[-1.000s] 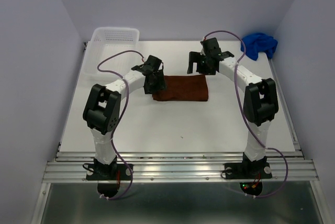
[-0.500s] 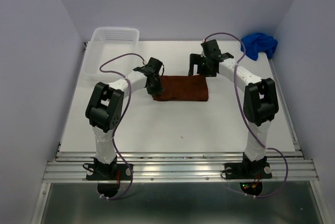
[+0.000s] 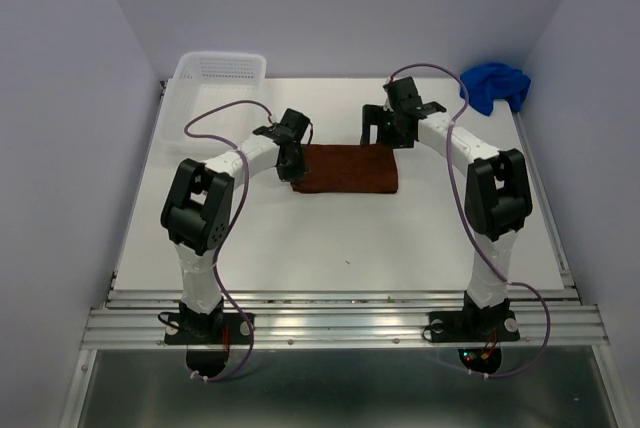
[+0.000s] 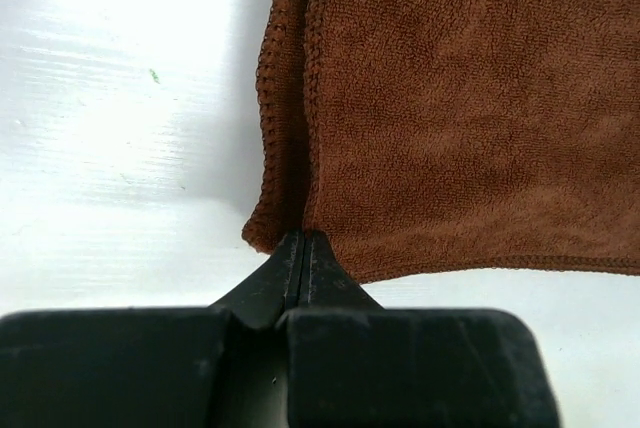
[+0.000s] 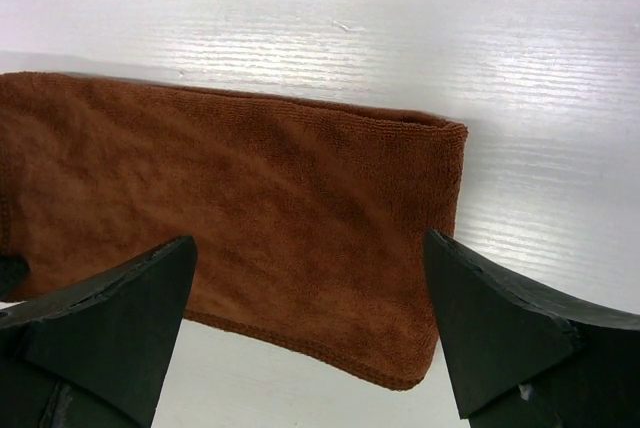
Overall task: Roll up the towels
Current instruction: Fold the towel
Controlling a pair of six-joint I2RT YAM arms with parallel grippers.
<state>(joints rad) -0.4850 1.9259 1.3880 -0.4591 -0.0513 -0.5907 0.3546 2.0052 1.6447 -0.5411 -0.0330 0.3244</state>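
The brown towel [image 3: 345,170] lay flat on the white table [image 3: 300,238], a little behind the middle, between the two arms. It was folded into a long rectangle and not rolled. Its cloth looked soft and looped, rust-brown, with a stitched hem along the edges. In the left wrist view two layers showed at one short end, one edge lying just beside the other.

The left gripper [image 4: 303,248] was down at the near corner of that end. Its jaws were pressed together, with the tips touching the hem; I could not tell if any cloth was between them. The right gripper [image 5: 308,240] hung over the far right part of the towel with its jaws wide apart, holding nothing.

The blue towel [image 3: 495,86] sat as a crumpled heap at the far right corner of the table, well apart from the brown one.
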